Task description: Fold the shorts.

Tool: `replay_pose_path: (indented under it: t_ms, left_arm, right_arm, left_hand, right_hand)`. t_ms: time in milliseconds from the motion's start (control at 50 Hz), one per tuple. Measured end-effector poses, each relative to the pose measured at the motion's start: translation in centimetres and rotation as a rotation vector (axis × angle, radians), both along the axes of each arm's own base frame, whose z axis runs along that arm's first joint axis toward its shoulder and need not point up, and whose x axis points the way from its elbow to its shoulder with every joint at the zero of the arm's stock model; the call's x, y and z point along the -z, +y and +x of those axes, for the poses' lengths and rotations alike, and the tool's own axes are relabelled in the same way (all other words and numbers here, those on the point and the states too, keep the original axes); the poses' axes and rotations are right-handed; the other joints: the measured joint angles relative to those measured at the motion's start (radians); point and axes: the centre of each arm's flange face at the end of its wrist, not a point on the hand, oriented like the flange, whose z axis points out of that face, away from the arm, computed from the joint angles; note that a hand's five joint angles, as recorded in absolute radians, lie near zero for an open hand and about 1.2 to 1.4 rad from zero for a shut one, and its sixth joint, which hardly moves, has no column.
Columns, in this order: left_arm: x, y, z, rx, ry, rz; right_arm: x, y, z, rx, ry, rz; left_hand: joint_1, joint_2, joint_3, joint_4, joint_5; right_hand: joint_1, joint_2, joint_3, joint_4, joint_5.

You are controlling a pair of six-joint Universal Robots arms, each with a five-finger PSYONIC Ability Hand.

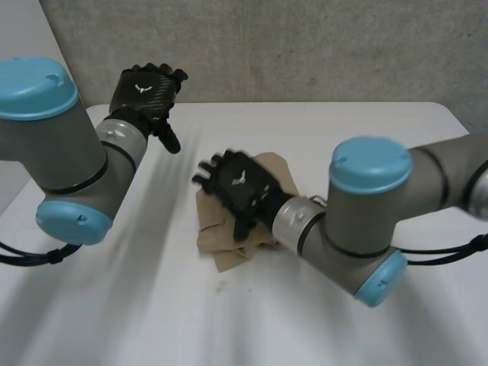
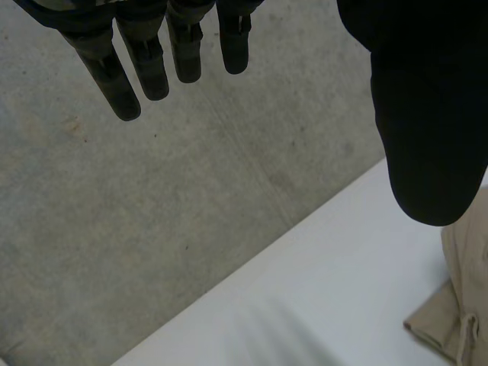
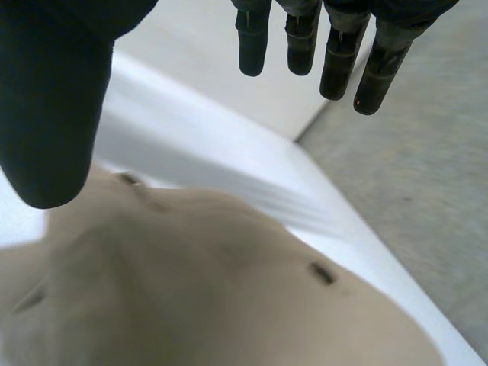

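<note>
White worktop point(image 1: 343, 130), grey concrete wall point(image 1: 305, 46) behind it. Left arm point(image 1: 53, 145) reaches toward the far edge and right arm point(image 1: 366, 221) comes in across the middle.

Tan shorts point(image 1: 225, 236) lie bunched and creased in a heap mid-worktop, directly under the right hand's palm and fingers. They are well apart from the left fingers, off to the thumb side.

Right hand point(image 1: 236, 183) is over the heap, with its fingers point(image 3: 335, 61) straight, spread away from the thumb and gripping nothing. The cloth point(image 3: 229, 290) sits below the palm; cannot tell if the palm touches it.

Left hand point(image 1: 149, 91) is raised near the far worktop edge, fingers point(image 2: 152, 69) straight and relaxed, thumb apart, holding nothing. Only wall lies past the fingertips.

A corner of the shorts point(image 2: 465, 305) lies just beyond the left thumb, with a drawstring point(image 2: 467, 335) hanging on it. A small dark slit point(image 3: 322, 272) in the cloth sits below the right fingertips.
</note>
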Motion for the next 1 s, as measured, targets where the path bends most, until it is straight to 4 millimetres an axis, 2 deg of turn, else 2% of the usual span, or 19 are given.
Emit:
replay_pose_path:
  t_ms: [40, 100, 160, 220, 320, 380, 420, 440, 560, 640, 760, 820, 880, 920, 960, 980, 1000]
  left_arm:
    - [-0.1, -0.2, -0.5, 0.009, 0.014, -0.003]
    - [0.1, -0.2, -1.3, 0.026, 0.021, -0.001]
    - [0.7, 0.2, -2.2, 0.050, 0.021, 0.014]
    - [2.0, 1.2, -3.5, 0.087, 0.012, 0.059]
    - [5.1, 3.1, -5.3, 0.138, -0.013, 0.172]
    - [7.5, 4.1, -6.2, 0.152, -0.039, 0.252]
    - [7.7, 4.2, -6.2, 0.152, -0.042, 0.258]
    - [9.3, 4.5, -6.5, 0.141, -0.068, 0.304]
    - [12.4, 4.0, -6.7, 0.094, -0.144, 0.383]
    - [13.7, 3.5, -6.3, 0.072, -0.196, 0.439]
    - [14.2, 3.4, -5.9, 0.070, -0.225, 0.484]
    - [13.7, 3.5, -5.9, 0.084, -0.224, 0.490]
    - [12.4, 3.6, -6.1, 0.099, -0.206, 0.469]
    - [10.0, 3.8, -6.2, 0.114, -0.175, 0.426]
    - [8.9, 3.8, -6.2, 0.119, -0.160, 0.406]
    - [6.9, 4.0, -6.1, 0.123, -0.133, 0.368]
    - [6.4, 4.0, -6.0, 0.123, -0.126, 0.359]
  right_arm:
    - [-1.8, -1.0, -0.8, 0.072, -0.067, 0.036]
    - [-3.6, -2.5, -1.9, 0.155, -0.141, 0.074]
    - [-4.7, -3.8, -3.0, 0.223, -0.196, 0.108]
    - [-4.9, -5.2, -3.9, 0.281, -0.222, 0.149]
    - [-2.7, -6.8, -4.0, 0.324, -0.167, 0.240]
    - [-0.4, -7.7, -3.8, 0.339, -0.102, 0.314]
    - [-0.3, -7.7, -3.8, 0.340, -0.096, 0.320]
    - [1.3, -8.3, -3.8, 0.352, -0.053, 0.365]
    - [4.1, -9.8, -4.7, 0.394, 0.028, 0.399]
    - [5.1, -10.7, -5.5, 0.422, 0.075, 0.377]
    - [5.7, -10.8, -5.9, 0.428, 0.133, 0.339]
    - [5.5, -10.5, -6.0, 0.418, 0.172, 0.314]
    - [4.6, -10.3, -6.0, 0.409, 0.178, 0.291]
    - [2.6, -10.0, -5.9, 0.404, 0.157, 0.254]
    - [1.6, -9.9, -5.9, 0.406, 0.140, 0.237]
    - [-0.4, -9.8, -6.0, 0.416, 0.095, 0.204]
    - [-1.0, -9.8, -6.0, 0.420, 0.081, 0.195]
  left_hand:
    - [0.000, 0.000, 0.000, 0.000, 0.000]
    - [0.000, 0.000, 0.000, 0.000, 0.000]
    - [0.000, 0.000, 0.000, 0.000, 0.000]
    - [0.000, 0.000, 0.000, 0.000, 0.000]
    - [0.001, 0.000, 0.000, 0.000, 0.000]
    - [0.001, 0.000, 0.000, 0.000, 0.000]
    - [0.001, 0.000, 0.000, 0.000, 0.000]
    - [0.000, 0.000, 0.000, 0.000, 0.000]
    - [0.001, 0.000, 0.000, 0.000, 0.000]
    - [0.002, 0.000, 0.000, 0.000, 0.000]
    - [0.002, -0.001, 0.000, 0.000, 0.000]
    - [0.002, -0.007, 0.000, 0.000, 0.000]
    - [0.002, -0.007, 0.000, 0.000, 0.000]
    - [0.001, -0.007, 0.000, 0.000, 0.000]
    - [0.000, -0.007, 0.000, 0.000, 0.000]
    - [0.000, -0.007, 0.000, 0.000, 0.000]
    - [0.000, -0.007, 0.000, 0.000, 0.000]
  right_hand:
    - [0.000, 0.000, 0.000, 0.000, 0.000]
    - [0.000, 0.000, 0.000, 0.000, 0.000]
    - [0.000, 0.000, 0.000, 0.000, 0.000]
    - [0.000, 0.000, 0.000, 0.000, 0.000]
    - [0.000, 0.000, 0.000, 0.000, 0.000]
    - [0.000, 0.000, 0.000, 0.000, 0.000]
    - [0.000, 0.000, 0.000, 0.000, 0.000]
    - [0.000, 0.000, 0.000, 0.000, 0.000]
    - [0.000, 0.000, 0.000, 0.000, 0.000]
    - [-0.014, 0.000, -0.008, 0.000, 0.000]
    - [-0.027, 0.000, -0.017, 0.000, 0.000]
    - [-0.044, 0.000, -0.027, 0.000, 0.000]
    - [-0.046, 0.000, -0.028, 0.000, 0.000]
    - [-0.046, 0.000, -0.028, 0.000, -0.004]
    - [-0.046, 0.000, -0.028, 0.000, -0.004]
    - [-0.046, 0.000, -0.028, 0.000, -0.005]
    - [-0.046, 0.000, -0.028, 0.000, -0.006]
